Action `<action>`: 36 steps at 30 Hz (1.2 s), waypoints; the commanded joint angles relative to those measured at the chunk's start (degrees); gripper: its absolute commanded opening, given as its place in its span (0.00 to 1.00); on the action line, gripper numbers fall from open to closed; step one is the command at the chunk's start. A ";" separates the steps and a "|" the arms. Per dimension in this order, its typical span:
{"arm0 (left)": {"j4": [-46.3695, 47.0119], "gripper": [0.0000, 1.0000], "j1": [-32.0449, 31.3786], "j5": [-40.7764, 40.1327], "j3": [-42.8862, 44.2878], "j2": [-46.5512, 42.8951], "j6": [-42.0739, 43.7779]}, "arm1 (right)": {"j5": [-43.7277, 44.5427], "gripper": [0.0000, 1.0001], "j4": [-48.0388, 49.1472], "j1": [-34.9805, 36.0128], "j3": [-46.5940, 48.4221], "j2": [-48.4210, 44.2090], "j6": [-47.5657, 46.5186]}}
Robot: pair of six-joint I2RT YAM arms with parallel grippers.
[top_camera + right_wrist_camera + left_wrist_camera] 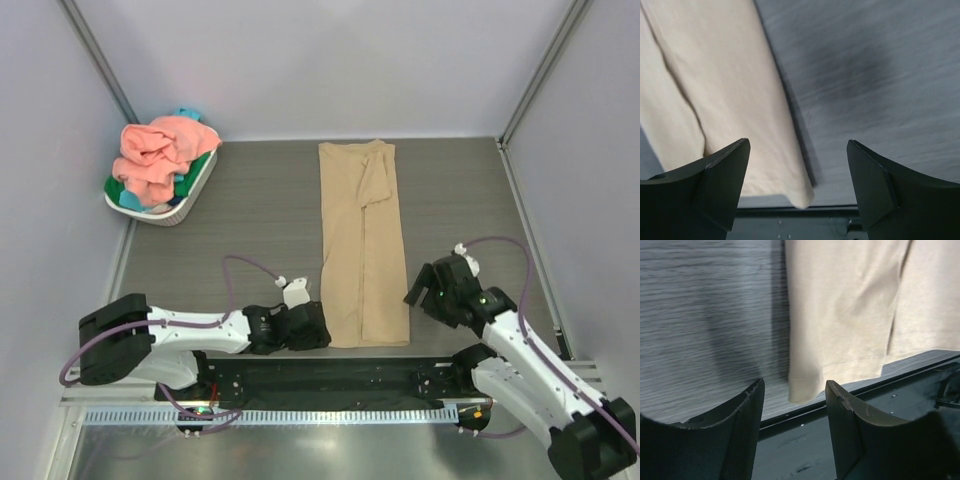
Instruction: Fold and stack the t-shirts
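Find the tan t-shirt [362, 245] folded into a long strip in the middle of the surface [250, 220], long axis running far edge to near edge. Note the left end effector [322, 330] just off its near-left corner and the right end effector [412, 295] beside its near-right, the left one closer, both agape, gripping nothing. Probably calls for carrying that near end toward the far edge.

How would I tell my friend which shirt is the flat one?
Look at the grey wood-grain table, then its middle. There a tan cloth t-shirt lies folded into a long narrow strip. Unlike the pink, green and teal shirts heaped in the white oval basket at far left, it lies flat, alone.
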 commanded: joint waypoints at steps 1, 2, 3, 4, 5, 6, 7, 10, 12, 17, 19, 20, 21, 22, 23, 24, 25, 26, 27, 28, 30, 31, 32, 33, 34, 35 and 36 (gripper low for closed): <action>5.53 0.54 -1.11 -2.66 -1.37 1.15 -2.76 | -0.89 0.84 -4.86 5.20 -1.41 -9.31 13.26; 5.71 0.53 -1.20 -2.76 -1.55 1.16 -3.29 | 0.94 0.84 -6.35 7.74 -2.63 -10.91 14.69; 5.98 0.54 -1.38 -3.11 -1.99 1.16 -3.56 | 2.36 0.83 -7.41 8.46 -3.69 -12.66 16.09; 6.33 0.53 -1.55 -3.46 -2.08 0.98 -3.82 | 1.33 0.82 -7.51 8.90 -5.00 -14.07 17.41; 6.33 0.53 -1.73 -3.72 -2.17 0.89 -4.17 | 0.10 0.82 -6.38 9.43 -8.41 -16.00 18.99; 6.68 0.53 -1.90 -3.99 -2.43 0.89 -4.26 | -1.48 0.78 -5.06 9.87 -10.36 -16.63 19.79; 6.68 0.53 -2.17 -4.16 -2.34 0.98 -4.35 | -2.89 0.76 -3.05 10.31 -12.03 -16.72 20.32; 6.77 0.52 -2.52 -4.08 -2.25 1.33 -4.53 | -1.85 0.71 -3.03 12.24 -13.81 -16.28 20.07; 6.77 0.52 -2.70 -4.34 -2.43 0.98 -4.88 | -1.24 0.64 -3.20 13.90 -13.90 -16.46 21.38; 7.03 0.52 -2.87 -5.57 -4.19 0.10 -6.55 | 0.52 0.48 -2.86 16.72 -13.37 -15.06 22.35; 7.82 0.52 -2.87 -5.57 -4.54 0.19 -6.99 | 0.35 0.34 -2.77 17.60 -13.02 -12.95 21.82; 8.00 0.52 -2.87 -5.57 -4.54 0.36 -6.99 | 0.26 0.30 -2.77 18.21 -12.84 -12.60 21.91; 8.44 0.51 -2.87 -5.48 -4.54 0.63 -6.99 | 0.61 0.20 -2.59 18.66 -12.84 -12.51 22.08; 8.53 0.51 -2.87 -5.40 -4.54 1.24 -6.99 | 0.96 0.15 -2.76 19.09 -12.84 -12.77 22.35; 8.61 0.51 -2.87 -5.39 -4.54 1.59 -7.08 | 1.05 0.11 -2.51 19.71 -12.84 -13.03 22.44; 9.14 0.49 -2.87 -5.22 -4.54 1.94 -7.16 | 1.05 0.03 -2.68 19.89 -12.93 -13.12 22.52; 9.58 0.47 -2.87 -4.96 -4.54 2.73 -7.34 | 1.05 0.01 -2.77 20.06 -12.93 -13.03 22.52; 10.02 0.39 -2.96 -4.78 -4.63 3.00 -7.34 | 1.05 0.01 -2.68 20.24 -12.93 -13.03 22.52; 11.15 0.34 -3.05 -4.52 -4.71 3.35 -7.34 | 1.05 0.02 -2.59 20.24 -12.93 -13.03 22.44; 11.60 0.29 -3.14 -4.34 -4.72 3.70 -7.25 | 0.96 0.01 -2.68 20.24 -12.84 -12.86 22.26; 11.26 0.03 -3.22 -3.29 -3.67 4.15 -6.12 | 0.79 0.01 -2.85 20.24 -12.40 -12.68 22.00; 10.21 0.00 -3.40 -3.11 -2.79 3.88 -5.59 | 0.61 0.01 -3.29 20.42 -11.97 -12.85 21.74; 8.20 0.00 -3.66 -4.24 -1.39 3.10 -5.50 | 0.70 0.01 -3.82 20.50 -11.00 -14.07 21.30; 2.00 0.00 -4.45 -5.47 0.10 2.57 -5.58 | 1.05 0.01 -4.43 20.42 -10.12 -14.96 21.21; -0.94 0.00 -4.63 -6.44 3.43 2.04 -5.50 | 1.49 0.01 -5.39 20.59 -9.33 -15.75 21.12; -3.66 0.00 -4.63 -8.28 5.11 0.82 -4.97 | 2.27 0.01 -5.75 20.51 -7.24 -16.54 21.21; -8.04 0.00 -4.63 -9.16 6.43 0.28 -4.10 | 2.89 0.01 -5.84 20.51 -6.08 -17.59 21.29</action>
